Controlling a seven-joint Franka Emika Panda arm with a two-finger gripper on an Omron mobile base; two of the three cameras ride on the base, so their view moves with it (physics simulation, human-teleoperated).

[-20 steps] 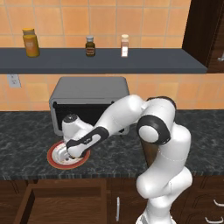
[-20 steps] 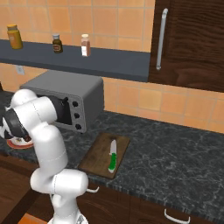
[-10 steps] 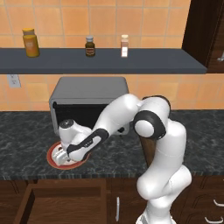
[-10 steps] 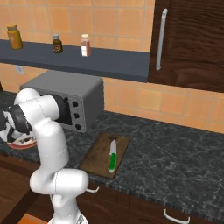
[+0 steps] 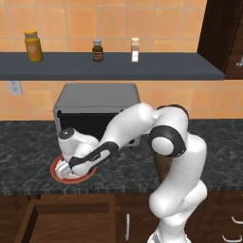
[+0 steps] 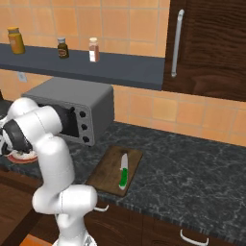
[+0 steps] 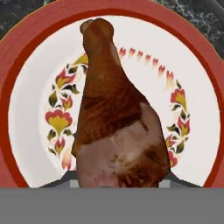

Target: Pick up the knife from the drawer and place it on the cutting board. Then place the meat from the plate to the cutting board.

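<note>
The meat, a reddish-brown drumstick with a paler end, lies on the plate, which has an orange-red rim. My gripper is down over it, its jaws closed against the sides of the meat's wide, pale end. From the left base, the gripper sits low on the plate, left of centre on the counter in front of the microwave, and hides the meat. The green-handled knife lies on the cutting board. The drawer stands open below the counter.
A grey microwave stands right behind the plate. A shelf above it carries three bottles. Dark cabinets hang at the upper right. The counter's front edge runs just before the plate.
The hand has sunk a little onto the plate and its jaws have closed from wide open onto the meat. Knife and board have not moved.
</note>
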